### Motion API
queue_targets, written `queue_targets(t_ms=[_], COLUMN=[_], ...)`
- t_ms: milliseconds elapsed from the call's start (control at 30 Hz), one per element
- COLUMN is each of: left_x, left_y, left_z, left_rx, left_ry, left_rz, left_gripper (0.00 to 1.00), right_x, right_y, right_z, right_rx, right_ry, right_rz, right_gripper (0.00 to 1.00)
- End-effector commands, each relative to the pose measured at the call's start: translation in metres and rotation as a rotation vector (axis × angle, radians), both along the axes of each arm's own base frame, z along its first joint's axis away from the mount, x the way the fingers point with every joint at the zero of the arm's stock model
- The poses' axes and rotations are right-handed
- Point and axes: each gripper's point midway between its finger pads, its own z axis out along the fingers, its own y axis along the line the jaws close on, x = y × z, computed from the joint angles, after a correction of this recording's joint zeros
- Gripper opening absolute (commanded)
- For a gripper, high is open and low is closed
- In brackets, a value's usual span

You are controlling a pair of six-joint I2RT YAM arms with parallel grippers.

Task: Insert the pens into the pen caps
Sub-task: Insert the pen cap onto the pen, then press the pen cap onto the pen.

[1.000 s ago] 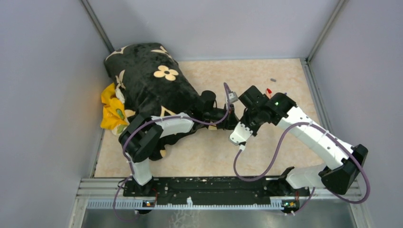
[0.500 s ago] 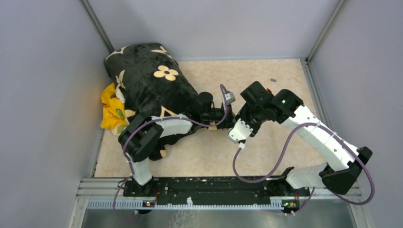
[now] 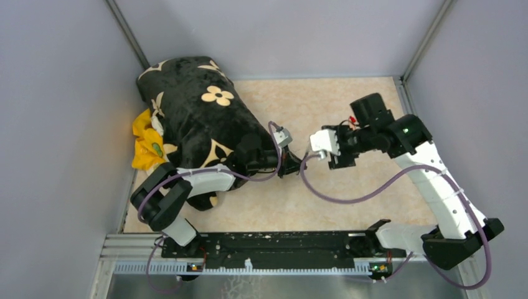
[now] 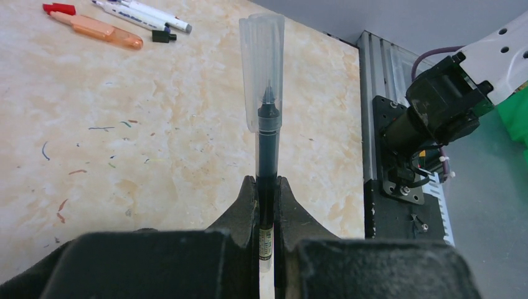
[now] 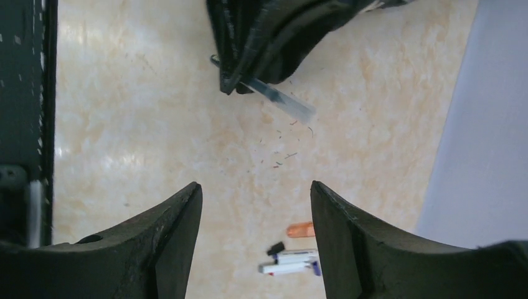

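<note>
My left gripper point(image 4: 266, 184) is shut on a very thin dark pen point(image 4: 266, 156) that points away from it. A clear pen cap point(image 4: 263, 68) sits over the pen's tip. In the top view the left gripper point(image 3: 287, 165) is at mid-table beside the cushion. My right gripper point(image 5: 255, 187) is open and empty, off to the right of the pen point(image 5: 283, 99), with floor between its fingers. Below it lie an orange marker point(image 5: 301, 229), white markers point(image 5: 292, 261) and a black cap point(image 5: 276, 249). A red cap point(image 4: 59, 9) lies beside them.
A black cushion with cream flowers point(image 3: 199, 112) fills the back left, with a yellow bag point(image 3: 146, 146) against the left wall. The black mounting rail point(image 3: 274, 243) runs along the near edge. The right arm's base point(image 4: 436, 118) stands by that rail. Grey walls enclose the table.
The right gripper opened and rose, leaving the clear cap on the pen. The left arm shifted slightly left with the pen.
</note>
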Motion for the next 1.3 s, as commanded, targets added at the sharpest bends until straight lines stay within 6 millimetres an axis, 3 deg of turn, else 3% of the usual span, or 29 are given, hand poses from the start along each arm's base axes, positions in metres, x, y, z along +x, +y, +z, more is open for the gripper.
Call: queue_targets(t_ms=[0, 133, 267, 433, 600, 1267], left_x=[-0.004, -0.007, -0.004, -0.003, -0.005, -0.005], left_y=[0.005, 0.01, 0.015, 0.013, 0.005, -0.013], left_z=[0.024, 0.034, 0.047, 0.057, 0.058, 0.058], left_rx=[-0.073, -0.085, -0.092, -0.087, -0.08, -0.06], left_ry=[-0.128, -0.168, -0.16, -0.121, -0.093, -0.056], left_rz=[0.068, 0.14, 0.236, 0.285, 0.288, 0.294], left_gripper=[0.0, 0.0, 0.0, 0.0, 0.0, 0.0], right_x=[-0.009, -0.01, -0.005, 0.006, 0.013, 0.04], right_y=[0.019, 0.022, 0.019, 0.009, 0.014, 0.047], right_z=[0.04, 0.054, 0.049, 0.033, 0.034, 0.027], right_rx=[0.404, 0.689, 0.881, 0.917, 0.93, 0.864], right_ry=[0.211, 0.505, 0.769, 0.747, 0.785, 0.775], right_rz=[-0.171, -0.312, -0.411, -0.49, -0.49, -0.489], right_gripper=[0.64, 0.68, 0.68, 0.68, 0.68, 0.67])
